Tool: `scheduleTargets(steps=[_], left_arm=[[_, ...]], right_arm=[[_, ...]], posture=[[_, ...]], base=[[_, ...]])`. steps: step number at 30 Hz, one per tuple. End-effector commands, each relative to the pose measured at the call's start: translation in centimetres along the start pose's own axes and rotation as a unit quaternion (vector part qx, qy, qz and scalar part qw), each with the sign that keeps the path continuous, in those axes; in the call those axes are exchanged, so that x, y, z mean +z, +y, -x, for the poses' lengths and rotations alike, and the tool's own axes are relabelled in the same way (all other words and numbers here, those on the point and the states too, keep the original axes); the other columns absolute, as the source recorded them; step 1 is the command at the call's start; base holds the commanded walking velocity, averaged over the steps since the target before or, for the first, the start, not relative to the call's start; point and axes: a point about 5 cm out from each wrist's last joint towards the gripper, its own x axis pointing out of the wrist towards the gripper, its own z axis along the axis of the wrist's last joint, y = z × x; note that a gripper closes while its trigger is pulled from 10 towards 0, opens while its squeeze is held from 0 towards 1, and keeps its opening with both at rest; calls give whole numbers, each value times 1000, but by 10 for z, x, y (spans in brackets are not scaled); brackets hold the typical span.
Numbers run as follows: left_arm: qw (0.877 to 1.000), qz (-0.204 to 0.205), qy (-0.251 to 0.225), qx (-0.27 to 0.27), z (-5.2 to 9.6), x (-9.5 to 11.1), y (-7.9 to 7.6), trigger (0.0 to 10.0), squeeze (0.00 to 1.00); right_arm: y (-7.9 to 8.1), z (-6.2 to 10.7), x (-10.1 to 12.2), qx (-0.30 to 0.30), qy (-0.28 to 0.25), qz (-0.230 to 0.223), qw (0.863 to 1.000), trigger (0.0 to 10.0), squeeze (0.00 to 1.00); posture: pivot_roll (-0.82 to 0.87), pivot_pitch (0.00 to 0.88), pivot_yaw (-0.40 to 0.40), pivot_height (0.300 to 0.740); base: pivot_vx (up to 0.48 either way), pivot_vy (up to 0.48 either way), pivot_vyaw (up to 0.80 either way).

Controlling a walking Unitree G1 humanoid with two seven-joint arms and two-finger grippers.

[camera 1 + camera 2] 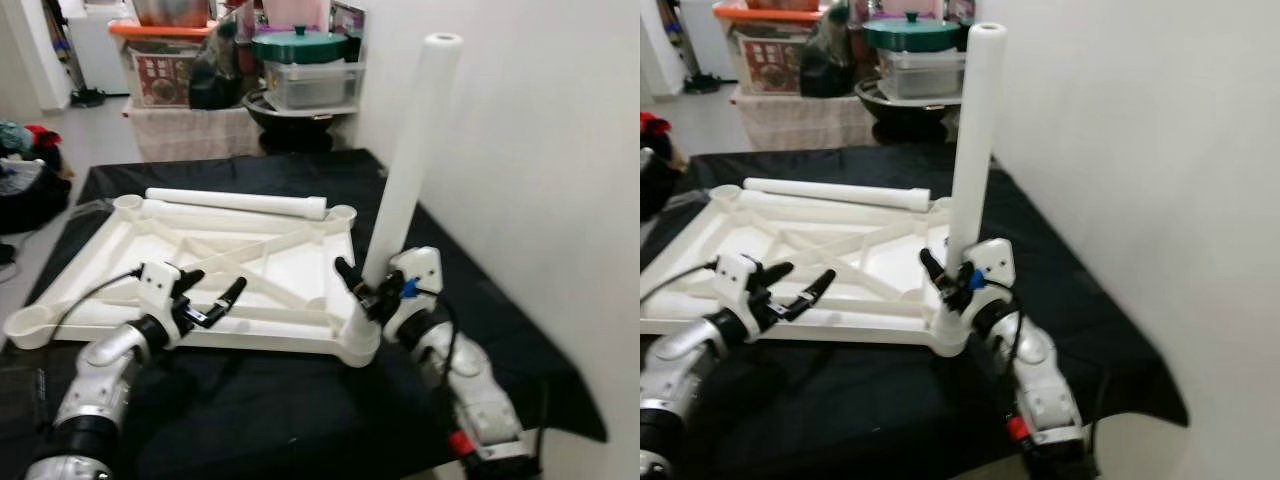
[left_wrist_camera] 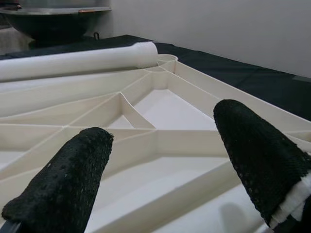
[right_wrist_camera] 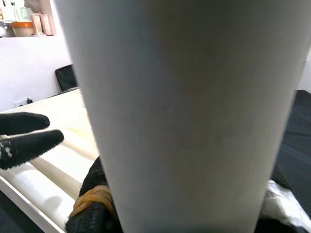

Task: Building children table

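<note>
Plain white wall (image 1: 540, 150) on the right. Black cloth (image 1: 300, 400) covers the work surface. Grey floor (image 1: 95, 135) behind, far end cluttered with stacked storage boxes (image 1: 165, 60) and a green-lidded pot (image 1: 300, 45).

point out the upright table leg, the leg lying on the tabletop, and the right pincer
upright table leg (image 1: 412, 150), left eye view, mid shaft
lying leg (image 1: 235, 202), left eye view, middle of its length
right pincer (image 1: 362, 288), left eye view, between fingertips at the leg's base
</note>
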Motion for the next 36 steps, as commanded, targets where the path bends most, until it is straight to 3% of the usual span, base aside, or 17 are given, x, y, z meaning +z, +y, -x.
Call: scheduleTargets(steps=[1,36], left_arm=[[1000,0,18,-1,5,-9,-2,10000,0],[1000,0,18,-1,5,-9,-2,10000,0]], right_arm=[[-4,23,-65,-32,145,-78,986,10000,0],[-4,23,-65,-32,145,-78,986,10000,0]], posture=[[24,0,-103,740],[24,0,-103,740]], base=[[0,0,0],[0,0,0]])
